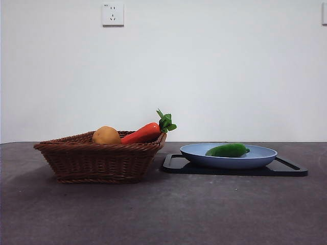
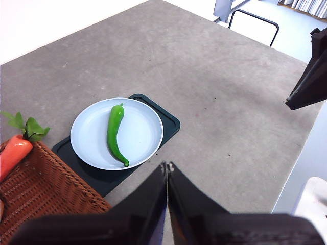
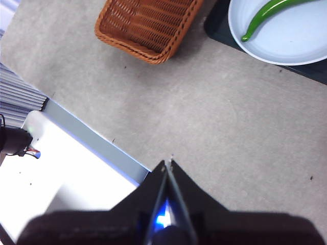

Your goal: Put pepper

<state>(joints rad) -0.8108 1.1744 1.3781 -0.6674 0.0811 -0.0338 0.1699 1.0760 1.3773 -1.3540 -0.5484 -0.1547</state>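
The pepper [image 1: 227,150] lies flat on the pale blue plate [image 1: 265,158], its long green body resting across the middle of the dish with nothing else beside it. The plate sits on a dark tray [image 1: 291,168] at the right of the bench [image 1: 163,214]. Just to the left of the tray, touching or nearly touching its edge, stands a brown wicker basket [image 1: 97,161]; inside it a round yellow-brown potato [image 1: 106,136] sits at the left and an orange carrot [image 1: 142,133] leans on the right rim, its green leaves poking out toward the plate. Neither arm reaches into the level front view. The left tool [image 2: 167,168] hangs high above the bench on the near side of the plate, its two black jaws pressed together with nothing between them. The right tool [image 3: 168,163] is likewise clenched on nothing, hanging above bare bench surface, with the basket and the plate both well apart from it. From how things lie, I would judge the placing either done, if the plate was the goal, or not yet begun, if the pepper belongs in the basket; the task line does not settle which. If a pick-up is still to come, the next move calls for one tool to spread its jaws, come down over the plate and close across the pepper's narrow width, near its middle, since the glossy curved skin may slip.
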